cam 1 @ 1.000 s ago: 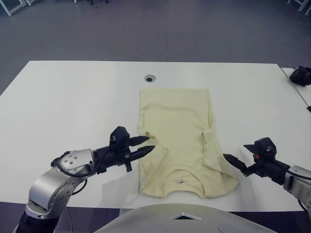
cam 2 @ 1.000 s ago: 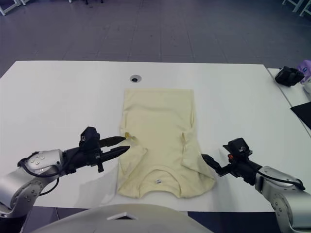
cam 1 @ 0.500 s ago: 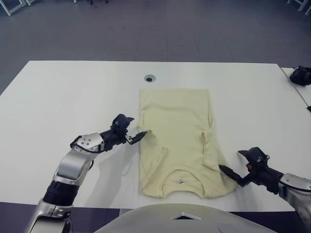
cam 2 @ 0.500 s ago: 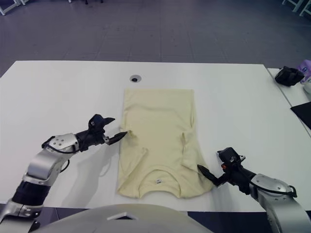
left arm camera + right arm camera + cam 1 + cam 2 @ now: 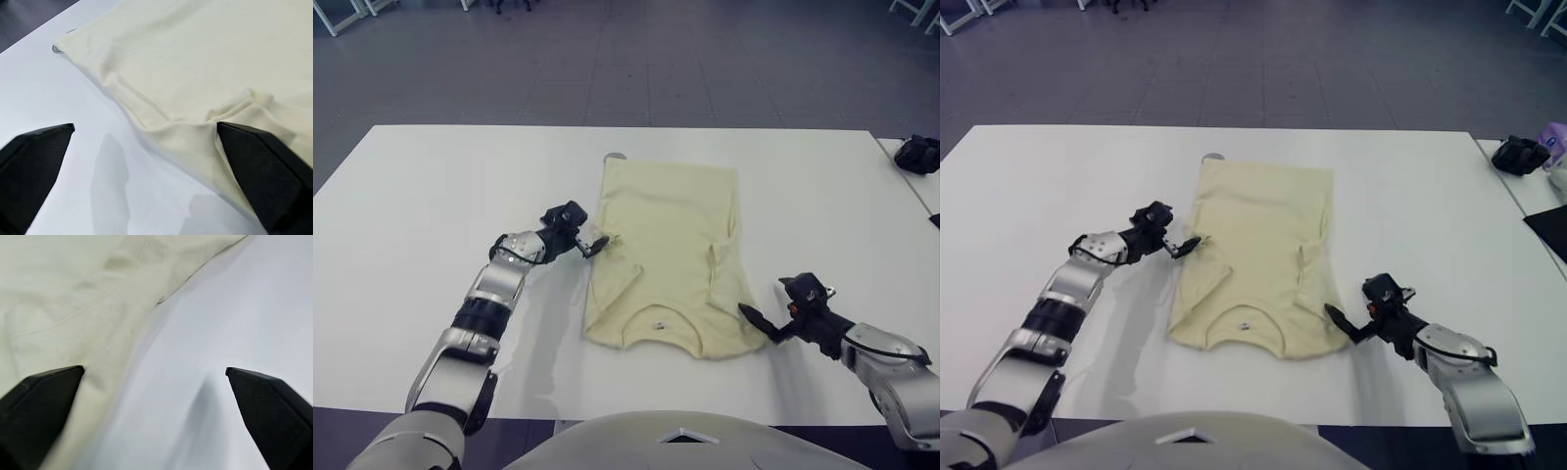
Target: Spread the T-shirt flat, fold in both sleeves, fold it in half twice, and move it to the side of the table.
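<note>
The T-shirt (image 5: 671,255), pale yellow, lies on the white table (image 5: 431,196) with the left corner of its hem overlapping the round cable port (image 5: 613,156). From the port its body runs toward the robot's side, so the collar is the end farthest from the port. We see both sleeves turned in over the body, each leaving a raised crease, and a small label sits inside the neckline. The left gripper (image 5: 145,125) is at the shirt's left edge, on the same side as the port and roughly midway between the port and the collar. Its two fingers stand wide apart and hold nothing: one is over bare table and the tip of the other is at the cloth where the sleeve fold begins (we cannot tell whether it presses on the fabric). The right gripper (image 5: 154,368) is at the collar-end corner diagonally opposite the port. It too is spread wide and empty-handed, with one finger over the shirt's edge and the other over bare table just beside it.
</note>
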Available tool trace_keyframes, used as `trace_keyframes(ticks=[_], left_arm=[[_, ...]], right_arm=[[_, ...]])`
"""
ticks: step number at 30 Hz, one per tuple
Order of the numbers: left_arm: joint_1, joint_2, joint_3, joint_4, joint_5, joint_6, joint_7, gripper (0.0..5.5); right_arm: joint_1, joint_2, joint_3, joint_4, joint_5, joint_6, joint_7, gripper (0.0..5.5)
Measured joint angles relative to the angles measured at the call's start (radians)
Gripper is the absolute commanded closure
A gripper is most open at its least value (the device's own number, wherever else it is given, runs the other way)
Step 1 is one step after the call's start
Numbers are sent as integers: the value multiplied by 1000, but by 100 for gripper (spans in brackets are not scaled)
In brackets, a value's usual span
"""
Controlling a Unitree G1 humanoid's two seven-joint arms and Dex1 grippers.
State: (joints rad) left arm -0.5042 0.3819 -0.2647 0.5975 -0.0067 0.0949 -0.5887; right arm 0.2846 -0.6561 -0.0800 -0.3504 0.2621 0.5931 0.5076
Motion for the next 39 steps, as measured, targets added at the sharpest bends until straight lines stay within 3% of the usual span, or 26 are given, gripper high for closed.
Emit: trace_keyframes(ticks=[6, 10, 14, 18, 20, 24, 31, 39], left_arm=[[-218, -53, 0, 362, 76, -146, 54, 11], [-281, -51, 12, 471, 103, -235, 80, 11], [-265, -8, 42, 395, 103, -378, 53, 11], [-140, 96, 91, 78, 85, -452, 21, 11], [-36, 132, 105, -79, 71, -443, -5, 11], [273, 251, 131, -397, 25, -425, -103, 11], [718, 435, 259, -721, 12, -569, -182, 11], [691, 378, 170, -649, 120, -586, -150, 11]], right_arm=[[-297, 54, 71, 273, -55, -32, -22, 10], [-275, 77, 48, 190, 4, 49, -11, 10], [-237, 81, -88, -11, 97, 148, -31, 10], [-245, 50, -189, -61, 131, 158, -28, 10], [-206, 8, -188, -61, 76, 76, 0, 10], [-22, -122, -168, -4, -136, -286, 73, 10], [156, -193, -84, 116, -380, -796, 111, 10], [69, -153, 13, 214, -494, -924, 24, 10]])
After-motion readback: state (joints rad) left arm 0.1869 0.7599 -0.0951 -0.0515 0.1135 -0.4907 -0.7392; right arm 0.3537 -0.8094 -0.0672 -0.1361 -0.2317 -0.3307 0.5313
